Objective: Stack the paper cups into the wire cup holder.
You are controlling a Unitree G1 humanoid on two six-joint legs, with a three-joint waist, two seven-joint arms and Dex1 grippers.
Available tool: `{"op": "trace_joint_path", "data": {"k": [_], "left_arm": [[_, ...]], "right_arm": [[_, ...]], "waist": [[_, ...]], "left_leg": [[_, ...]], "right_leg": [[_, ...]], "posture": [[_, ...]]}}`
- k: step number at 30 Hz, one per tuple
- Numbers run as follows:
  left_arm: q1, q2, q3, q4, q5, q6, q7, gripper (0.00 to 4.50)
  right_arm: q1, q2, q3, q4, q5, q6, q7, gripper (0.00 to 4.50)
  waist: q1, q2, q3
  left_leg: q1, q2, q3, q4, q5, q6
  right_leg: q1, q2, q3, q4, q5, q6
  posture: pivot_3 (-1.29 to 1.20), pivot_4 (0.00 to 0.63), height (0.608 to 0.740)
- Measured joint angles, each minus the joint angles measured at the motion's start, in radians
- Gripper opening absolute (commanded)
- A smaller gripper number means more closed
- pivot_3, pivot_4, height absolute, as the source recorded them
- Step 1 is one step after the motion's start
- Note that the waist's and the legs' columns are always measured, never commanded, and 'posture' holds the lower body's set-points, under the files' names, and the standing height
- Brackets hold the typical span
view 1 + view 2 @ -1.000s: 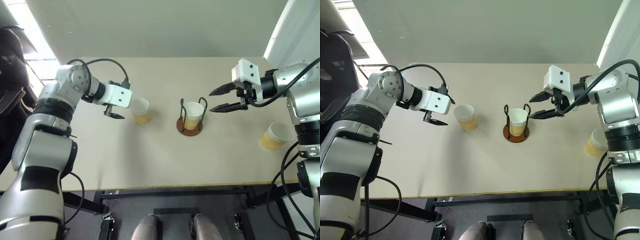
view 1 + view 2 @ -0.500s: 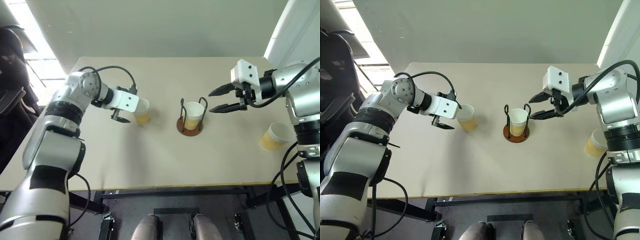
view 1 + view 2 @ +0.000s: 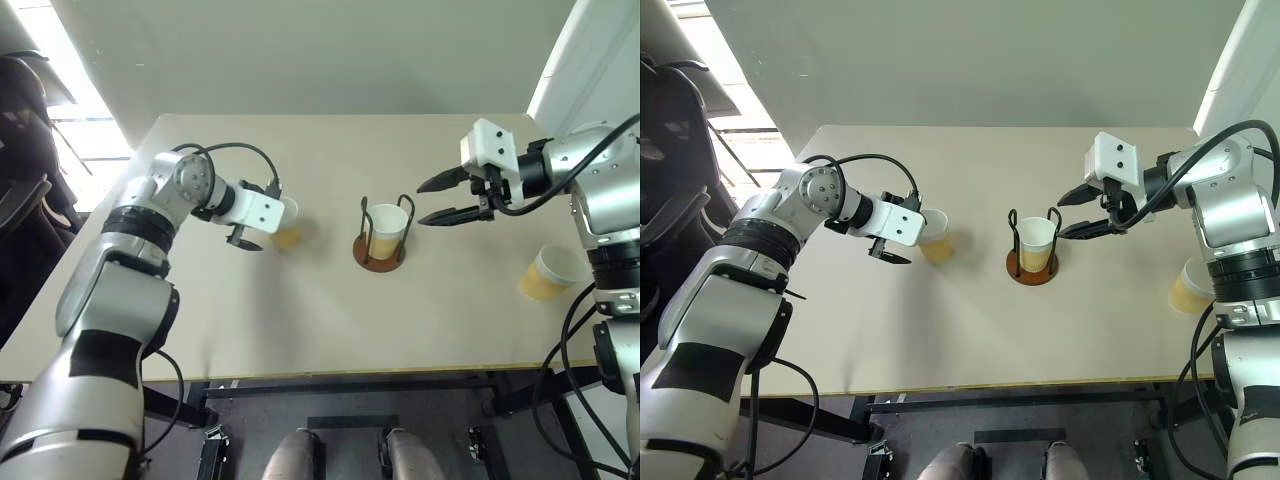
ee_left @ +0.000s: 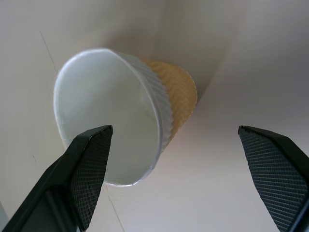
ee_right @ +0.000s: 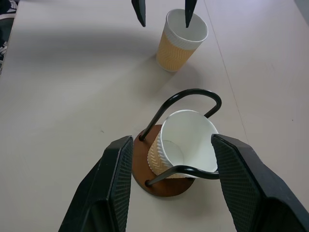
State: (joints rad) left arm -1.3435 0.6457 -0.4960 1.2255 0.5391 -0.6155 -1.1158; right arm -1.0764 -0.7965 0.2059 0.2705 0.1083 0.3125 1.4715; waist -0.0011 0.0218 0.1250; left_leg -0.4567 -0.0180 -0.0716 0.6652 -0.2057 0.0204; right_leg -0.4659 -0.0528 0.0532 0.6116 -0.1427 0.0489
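One paper cup (image 3: 285,224) stands upright on the table left of the middle. My left gripper (image 3: 258,232) is open right at it; in the left wrist view one finger (image 4: 87,169) lies over the cup's mouth (image 4: 106,121) and the other (image 4: 275,174) stands well clear of its wall. The wire cup holder (image 3: 380,262) stands mid-table with a second cup (image 3: 386,228) upright inside its black loops. My right gripper (image 3: 422,203) hovers open and empty just right of the holder. A third cup (image 3: 548,275) stands at the table's right edge.
The beige table (image 3: 300,330) has its front edge close to me and a wall behind its far edge. A dark chair (image 3: 20,120) stands off the table's left side. Bare tabletop lies between the left cup and the holder.
My left gripper has moved right and down, from a gap beside the left cup to right at its rim. The right arm and all cups have stayed put.
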Motion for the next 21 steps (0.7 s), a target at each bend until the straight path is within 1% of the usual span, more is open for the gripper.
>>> {"op": "trace_joint_path", "data": {"k": [1,5,9,11,18,21], "left_arm": [[0.0,-0.005,-0.005,0.009,0.012,0.005,0.018,3.6],[0.006,-0.028,-0.029,0.04,0.05,0.019,0.1,2.1],[0.007,-0.04,-0.031,0.052,0.055,0.021,0.147,0.63],[0.007,-0.04,-0.031,0.056,0.055,0.016,0.152,0.02],[0.005,-0.033,-0.027,0.059,0.049,-0.038,0.109,0.02],[-0.008,-0.027,-0.018,0.062,0.036,-0.038,0.065,0.02]], "right_arm": [[0.0,0.001,0.0,-0.001,0.0,0.0,-0.001,2.62],[0.0,0.006,0.0,-0.002,0.0,0.002,-0.002,2.62],[0.0,0.006,0.0,-0.007,0.0,0.006,-0.002,2.62],[0.0,0.006,0.0,-0.008,0.0,0.007,-0.002,2.62],[0.0,0.005,0.0,-0.006,-0.006,0.003,-0.003,2.62],[0.0,-0.008,0.0,0.012,-0.014,-0.014,0.002,2.62]], "waist": [[0.0,0.0,0.0],[0.0,0.0,0.0],[0.0,0.0,0.0],[0.0,0.0,0.0],[0.0,0.0,0.0],[0.002,0.0,0.0]], "left_leg": [[0.0,0.0,0.0,0.0,0.0,0.0],[0.0,-0.001,0.001,0.0,0.0,0.0],[0.0,0.0,0.001,0.001,0.0,0.0],[0.0,0.0,0.001,0.0,0.0,0.0],[0.0,-0.001,0.001,0.001,0.0,0.0],[0.0,-0.001,0.001,0.001,0.0,0.0]], "right_leg": [[0.0,0.0,0.0,0.0,0.0,0.0],[0.0,0.001,-0.001,0.0,0.0,0.0],[0.0,0.0,0.0,0.0,0.0,0.001],[0.0,0.001,0.0,0.0,0.0,0.001],[0.0,0.001,0.0,0.0,0.0,0.001],[0.0,0.001,0.0,0.0,0.0,0.001]], "posture": [[0.0,0.15,0.74],[0.0,0.15,0.74],[0.0,0.15,0.74],[0.0,0.15,0.74],[0.0,0.15,0.74],[0.0,0.15,0.74]]}}
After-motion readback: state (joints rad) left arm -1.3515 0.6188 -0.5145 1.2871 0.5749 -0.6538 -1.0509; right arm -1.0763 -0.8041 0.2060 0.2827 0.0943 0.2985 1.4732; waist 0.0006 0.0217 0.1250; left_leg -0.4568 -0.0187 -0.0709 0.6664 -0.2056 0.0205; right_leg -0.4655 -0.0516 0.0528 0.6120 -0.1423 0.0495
